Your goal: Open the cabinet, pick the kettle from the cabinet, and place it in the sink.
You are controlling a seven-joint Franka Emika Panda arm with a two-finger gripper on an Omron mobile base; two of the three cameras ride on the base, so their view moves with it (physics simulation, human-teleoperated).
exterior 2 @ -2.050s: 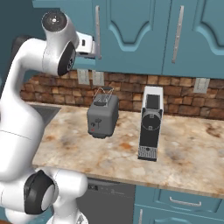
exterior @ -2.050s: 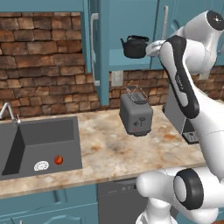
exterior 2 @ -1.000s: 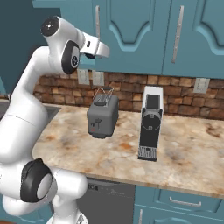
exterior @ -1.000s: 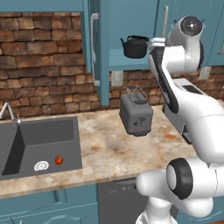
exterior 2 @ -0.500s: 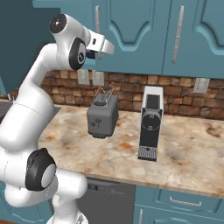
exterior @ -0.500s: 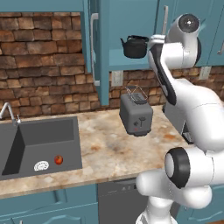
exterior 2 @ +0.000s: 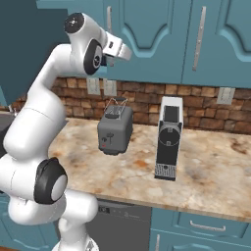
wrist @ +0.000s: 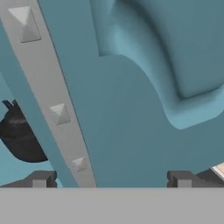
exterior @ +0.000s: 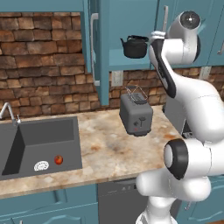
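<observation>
The teal cabinet (exterior: 131, 17) has its left door (exterior: 103, 52) swung open, and the black kettle (exterior: 133, 46) stands on the shelf inside. My gripper (exterior: 152, 37) hovers just right of the kettle, in front of the closed right door (wrist: 144, 109). In the hand view the fingertips (wrist: 41, 179) stand far apart, open, with that door's silver bar handle (wrist: 59, 113) running between them; whether they touch it I cannot tell. The kettle (wrist: 19, 138) shows at the left edge of that view. The dark grey sink (exterior: 43, 127) lies at the lower left.
A grey toaster (exterior: 136, 116) stands on the marbled counter (exterior: 105, 144) below the kettle, and a black-and-white coffee machine (exterior 2: 168, 142) stands to its right. A white object (exterior: 41, 166) and a small red one (exterior: 58, 159) lie in the sink. The faucet (exterior: 8, 112) is behind it.
The arm's shoulder and elbow have swung round and risen. The hand has edged slightly right, away from the kettle towards the closed door. The kettle has not moved.
</observation>
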